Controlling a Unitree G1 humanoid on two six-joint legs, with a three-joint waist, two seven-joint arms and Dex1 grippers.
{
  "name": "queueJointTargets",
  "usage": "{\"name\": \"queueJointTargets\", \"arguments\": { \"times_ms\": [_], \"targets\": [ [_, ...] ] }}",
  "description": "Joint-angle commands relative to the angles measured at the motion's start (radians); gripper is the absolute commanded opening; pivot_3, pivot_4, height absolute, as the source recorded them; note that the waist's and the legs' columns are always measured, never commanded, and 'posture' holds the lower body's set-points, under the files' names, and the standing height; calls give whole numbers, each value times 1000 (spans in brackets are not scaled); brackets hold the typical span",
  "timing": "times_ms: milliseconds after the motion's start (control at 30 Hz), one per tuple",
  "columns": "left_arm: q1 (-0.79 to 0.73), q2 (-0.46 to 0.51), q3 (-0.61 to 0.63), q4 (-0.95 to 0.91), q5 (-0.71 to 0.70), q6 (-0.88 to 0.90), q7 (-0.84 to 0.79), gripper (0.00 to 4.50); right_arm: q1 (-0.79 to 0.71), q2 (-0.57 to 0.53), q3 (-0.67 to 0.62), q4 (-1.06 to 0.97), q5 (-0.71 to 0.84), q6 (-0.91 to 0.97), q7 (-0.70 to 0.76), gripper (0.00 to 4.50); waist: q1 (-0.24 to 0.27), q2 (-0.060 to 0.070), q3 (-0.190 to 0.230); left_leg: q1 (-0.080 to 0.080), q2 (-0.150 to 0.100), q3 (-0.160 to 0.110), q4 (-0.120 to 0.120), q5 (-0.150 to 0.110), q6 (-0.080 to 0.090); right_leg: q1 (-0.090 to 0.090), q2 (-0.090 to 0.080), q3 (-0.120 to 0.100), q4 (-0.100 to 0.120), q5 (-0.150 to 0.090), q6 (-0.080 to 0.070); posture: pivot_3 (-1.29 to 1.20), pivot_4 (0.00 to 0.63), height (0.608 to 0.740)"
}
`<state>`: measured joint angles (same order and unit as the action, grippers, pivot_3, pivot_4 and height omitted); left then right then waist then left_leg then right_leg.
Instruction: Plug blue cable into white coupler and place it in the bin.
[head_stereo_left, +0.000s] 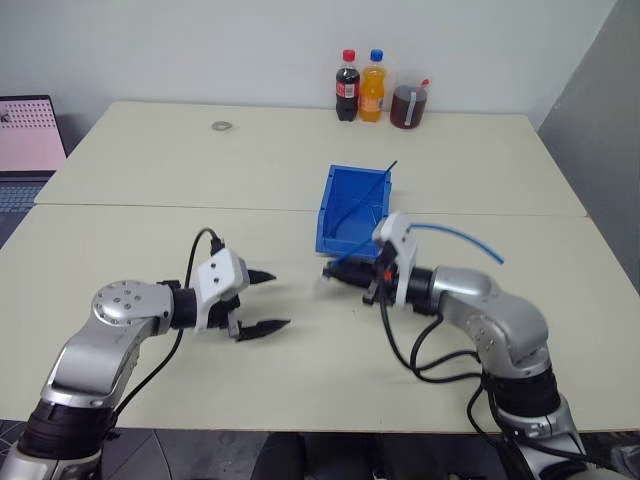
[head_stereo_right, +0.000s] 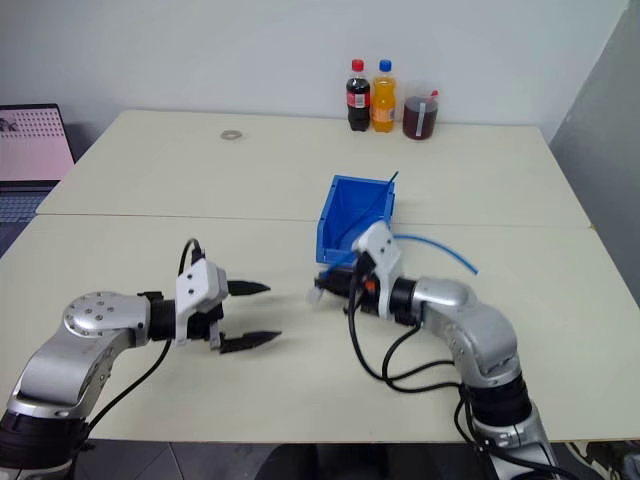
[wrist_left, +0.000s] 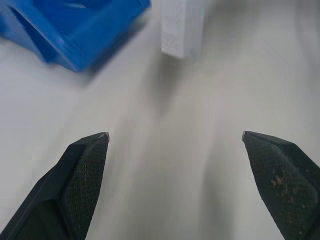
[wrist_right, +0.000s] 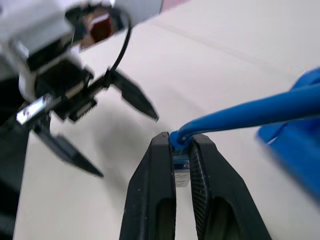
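Note:
The blue cable arcs from behind my right wrist round to my right gripper, which is shut on its plug end. A small white block, the white coupler, hangs at that gripper's tip above the table. The right gripper is in the air just in front of the blue bin, near its lower lip. My left gripper is wide open with nothing between its fingers. It is a short way to the left of the right gripper and points toward it.
Two bottles and a cup of dark drink stand at the table's far edge. A small ring lies at the back left. A laptop sits off the left side. A seam joins the two tabletops.

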<state>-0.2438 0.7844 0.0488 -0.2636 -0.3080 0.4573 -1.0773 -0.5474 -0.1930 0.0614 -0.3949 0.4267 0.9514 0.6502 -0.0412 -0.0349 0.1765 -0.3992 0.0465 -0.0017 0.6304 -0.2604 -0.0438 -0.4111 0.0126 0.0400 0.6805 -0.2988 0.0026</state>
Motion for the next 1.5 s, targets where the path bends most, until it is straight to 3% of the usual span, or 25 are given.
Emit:
{"name": "queueJointTargets", "arguments": {
  "times_ms": [33,367,433,600,800,933,1000,1100,1267,1367,1500],
  "targets": [
    [-58,-13,21,41,-6,-22,41,4500,-105,39,-122,46,60,15,-95,113,-2,0,0,1,0,0,0,0,0,0,0,0,1,0,0,0,150,740],
    [-184,-71,-86,220,88,-179,59,4500,-421,13,-132,689,-72,-234,-142,113,-2,0,0,-2,0,4,0,0,0,-2,0,2,0,3,-5,0,150,740],
    [-195,-78,-99,216,91,-180,63,4500,-487,-21,-106,814,-103,-258,-98,819,-1,0,0,-3,0,6,0,1,-1,-4,-1,3,0,3,-5,0,150,740],
    [-222,-82,-125,207,105,-179,67,4500,-617,-157,3,1014,-187,-304,106,1911,8,1,0,-9,0,8,3,1,0,-11,-2,3,3,4,-5,0,150,740],
    [-236,-87,-133,206,112,-178,73,4500,-672,-270,86,1107,-263,-361,297,3385,8,1,0,-10,1,8,10,0,0,-10,-2,2,7,4,-5,0,150,740],
    [-235,-92,-127,202,105,-162,80,4500,-634,-370,174,1041,-313,-382,476,4268,10,2,1,-11,0,7,14,0,0,-10,-2,1,11,4,-5,0,150,740],
    [-231,-97,-117,202,94,-142,91,4500,-578,-430,215,958,-332,-419,558,4440,11,2,1,-11,0,6,15,0,0,-10,-2,1,13,4,-5,0,150,740],
    [-219,-104,-69,210,84,-91,149,4500,-462,-504,178,778,-310,-425,574,4440,12,2,1,-11,0,5,16,0,0,-10,-2,0,15,4,-5,0,150,740],
    [-170,-81,41,213,105,-39,283,4500,-173,-530,-83,423,-187,-335,417,4440,7,2,1,-10,1,4,17,0,0,-10,-1,0,17,4,-5,0,150,740],
    [-181,-75,111,235,73,-5,321,4500,16,-463,-247,198,-107,-228,271,4440,11,2,1,-10,1,3,17,0,0,-9,-1,-1,18,4,-5,0,150,740],
    [-207,-65,153,225,37,44,340,4500,143,-394,-368,12,-19,-100,137,4440,12,1,1,-9,0,2,18,2,-1,-8,-1,-1,20,4,-5,0,150,740]
  ]
}}
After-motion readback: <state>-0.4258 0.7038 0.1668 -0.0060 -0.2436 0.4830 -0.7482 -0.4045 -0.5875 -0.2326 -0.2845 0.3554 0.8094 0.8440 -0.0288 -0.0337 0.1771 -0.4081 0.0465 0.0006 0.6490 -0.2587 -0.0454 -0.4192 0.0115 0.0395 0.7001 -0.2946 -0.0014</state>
